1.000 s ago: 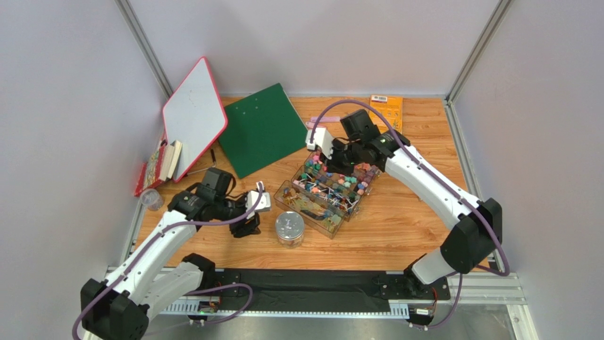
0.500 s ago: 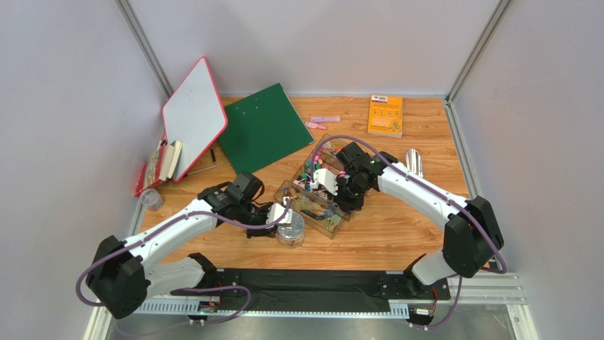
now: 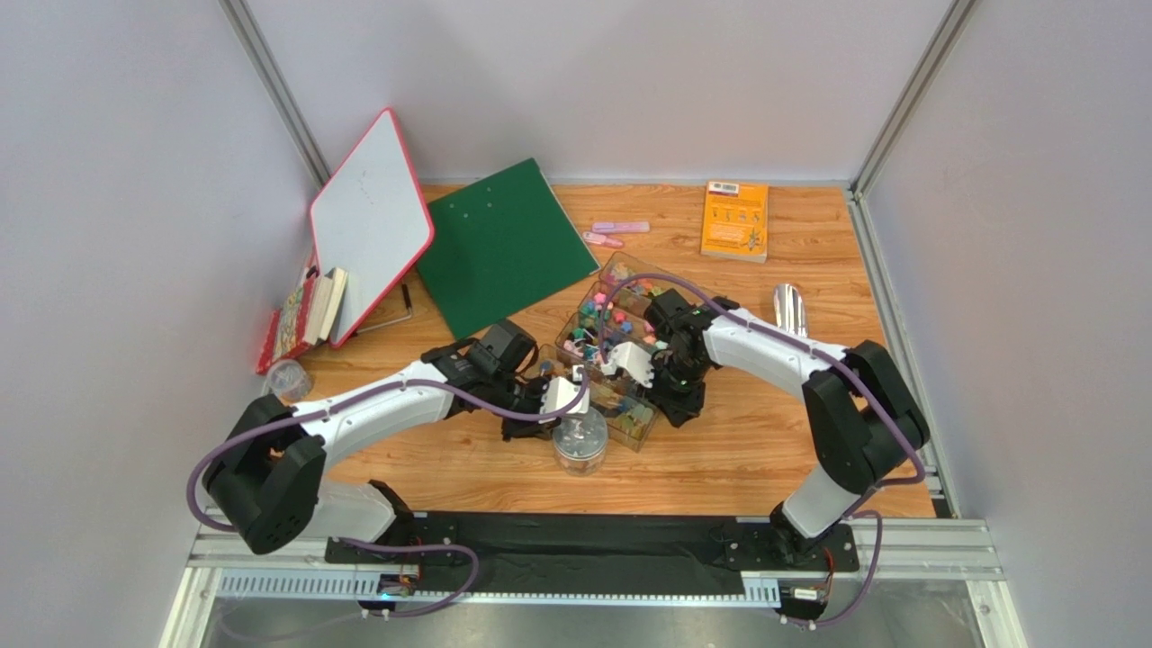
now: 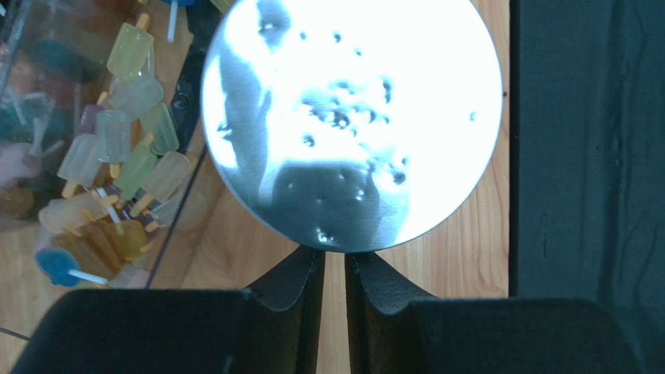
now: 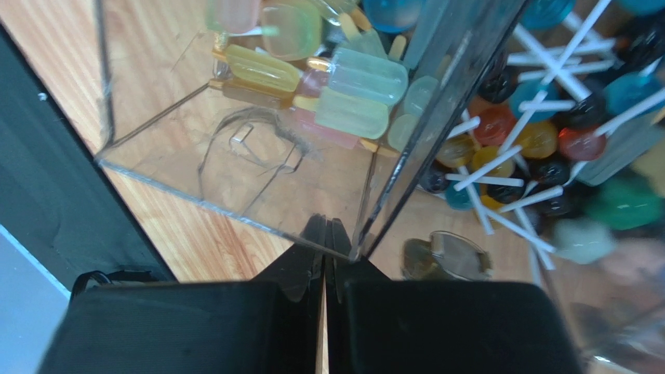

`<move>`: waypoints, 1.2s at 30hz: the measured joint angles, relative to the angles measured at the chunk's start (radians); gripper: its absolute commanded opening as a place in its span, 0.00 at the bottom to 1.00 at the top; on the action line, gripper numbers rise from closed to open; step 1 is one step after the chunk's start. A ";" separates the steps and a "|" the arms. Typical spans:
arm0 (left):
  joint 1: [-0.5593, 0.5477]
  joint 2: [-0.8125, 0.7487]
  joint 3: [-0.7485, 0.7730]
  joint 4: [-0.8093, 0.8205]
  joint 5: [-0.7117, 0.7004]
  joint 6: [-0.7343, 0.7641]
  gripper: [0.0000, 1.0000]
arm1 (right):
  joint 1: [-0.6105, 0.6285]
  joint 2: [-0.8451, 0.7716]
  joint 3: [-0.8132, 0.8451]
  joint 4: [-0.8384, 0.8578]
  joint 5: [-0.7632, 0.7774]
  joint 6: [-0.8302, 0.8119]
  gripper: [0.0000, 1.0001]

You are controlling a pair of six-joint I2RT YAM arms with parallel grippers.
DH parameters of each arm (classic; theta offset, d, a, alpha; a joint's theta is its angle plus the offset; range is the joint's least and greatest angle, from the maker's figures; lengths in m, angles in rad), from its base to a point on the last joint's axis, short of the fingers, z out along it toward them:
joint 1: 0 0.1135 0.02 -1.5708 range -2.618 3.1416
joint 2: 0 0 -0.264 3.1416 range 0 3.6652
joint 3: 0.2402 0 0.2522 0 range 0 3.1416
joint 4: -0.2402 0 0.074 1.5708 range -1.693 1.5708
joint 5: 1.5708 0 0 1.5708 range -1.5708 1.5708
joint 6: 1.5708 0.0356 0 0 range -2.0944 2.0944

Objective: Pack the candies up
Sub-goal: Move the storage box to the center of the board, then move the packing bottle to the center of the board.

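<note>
Candies (image 5: 359, 86), dozens, fill several clear box compartments; right gripper (image 5: 325, 234) closed tight; left gripper (image 4: 334, 261) nearly closed at one silver lid (image 4: 351, 117), grip unclear.

Multicoloured candies (image 3: 611, 328), green board (image 3: 498, 246), seemingly silver lid (image 4: 351, 117)

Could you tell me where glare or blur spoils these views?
Left wrist view: the round metal lid is blown out by glare, and the candies at left look soft. Right wrist view: the near wall of the clear box is fairly sharp, but candies at far right smear out of focus. Top external view: evenly lit and sharp, with only soft shadows on the table.
</note>
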 measured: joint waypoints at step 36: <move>-0.114 -0.225 -0.146 0.274 -0.208 -0.460 0.84 | -0.357 -0.418 -0.159 0.032 -0.275 -0.092 1.00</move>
